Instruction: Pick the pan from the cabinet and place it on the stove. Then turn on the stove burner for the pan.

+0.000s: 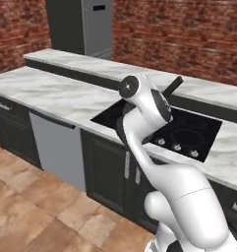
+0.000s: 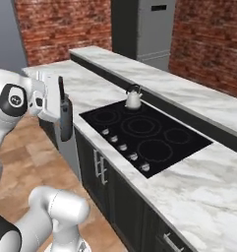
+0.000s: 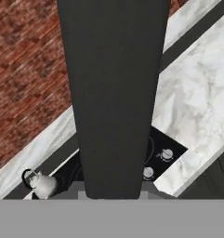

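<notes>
Tool (image 2: 62, 106) is closed on the pan (image 2: 66, 118), carried in the air off the near left corner of the stove (image 2: 184, 147), out over the floor (image 2: 21, 142) rather than over the bench (image 2: 203, 192). In the right base view the pan hangs edge-on, dark handle up into the tool, body below; in the hand view its dark handle (image 3: 113, 93) runs up the middle, fingertips hidden behind it. Left base view: a dark handle-like bar (image 1: 172, 86) pokes out past the arm's upper joint, above the stove (image 1: 198, 129). Kettle (image 2: 133, 97) sits at the stove's far left edge; also seen lower left in hand view (image 3: 41, 183). Knobs (image 2: 123, 146) line the stove's front edge
</notes>
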